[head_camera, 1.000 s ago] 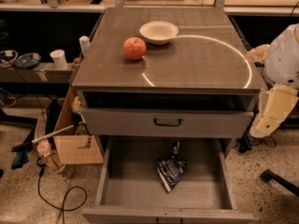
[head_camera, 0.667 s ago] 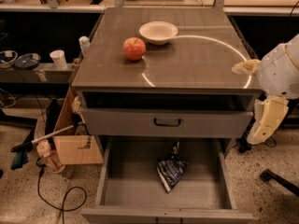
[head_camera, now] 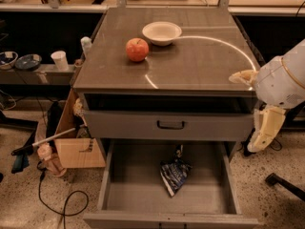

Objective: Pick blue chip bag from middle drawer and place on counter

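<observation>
**Speckled floor, drawer pulled out, tool off the right edge**

Speckled floor (head_camera: 28,209) runs round a grey cabinet, with shelving in shadow behind it. Its top, the bench (head_camera: 200,56), is a broad flat square crossed by a pale arc; the front and right parts of it are open surface.

Below a closed drawer front (head_camera: 143,125), the middle drawer (head_camera: 138,190) stands pulled out towards me, low walls on each side and bare floor along the left and front.

My tool (head_camera: 265,125) hangs outside the cabinet's right side, just above bench level. Its jaws are wide apart.

A cardboard box (head_camera: 78,147) sits against the cabinet's left side.

The bowl (head_camera: 162,32) and the apple (head_camera: 137,49) sit near each other at the bench's back left.

The blue chip bag (head_camera: 174,174) lies crumpled on the drawer floor, right of centre, apart from both side walls.
</observation>
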`<state>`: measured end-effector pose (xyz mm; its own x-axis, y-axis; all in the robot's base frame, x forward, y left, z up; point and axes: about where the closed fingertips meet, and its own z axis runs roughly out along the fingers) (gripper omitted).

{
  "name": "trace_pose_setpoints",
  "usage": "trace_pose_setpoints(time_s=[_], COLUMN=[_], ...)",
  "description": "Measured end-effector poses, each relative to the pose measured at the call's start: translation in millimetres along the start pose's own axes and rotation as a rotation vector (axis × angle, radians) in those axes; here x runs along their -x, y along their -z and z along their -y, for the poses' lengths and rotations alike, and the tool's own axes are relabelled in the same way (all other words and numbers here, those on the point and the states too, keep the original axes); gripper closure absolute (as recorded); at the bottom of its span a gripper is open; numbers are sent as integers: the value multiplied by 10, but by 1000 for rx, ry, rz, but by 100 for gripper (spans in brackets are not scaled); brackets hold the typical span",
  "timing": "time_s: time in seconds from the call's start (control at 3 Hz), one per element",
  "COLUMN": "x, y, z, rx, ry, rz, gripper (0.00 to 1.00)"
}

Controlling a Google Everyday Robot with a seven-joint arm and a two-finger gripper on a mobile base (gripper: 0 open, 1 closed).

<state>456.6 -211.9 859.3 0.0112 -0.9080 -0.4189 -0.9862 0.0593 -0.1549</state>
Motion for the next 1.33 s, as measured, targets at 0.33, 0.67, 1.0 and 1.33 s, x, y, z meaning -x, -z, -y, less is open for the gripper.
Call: trace_pose_setpoints(time_s=[0.33, 0.67, 1.0, 1.33], x=[-72, -178, -303, -367], y=[-230, -476, -773, -957], z=[-53, -118, -139, -76], rx=[13, 20, 15, -43], ry=[-27, -60, -99, -142], rz=[8, 6, -8, -31], gripper=[0, 0, 0, 0])
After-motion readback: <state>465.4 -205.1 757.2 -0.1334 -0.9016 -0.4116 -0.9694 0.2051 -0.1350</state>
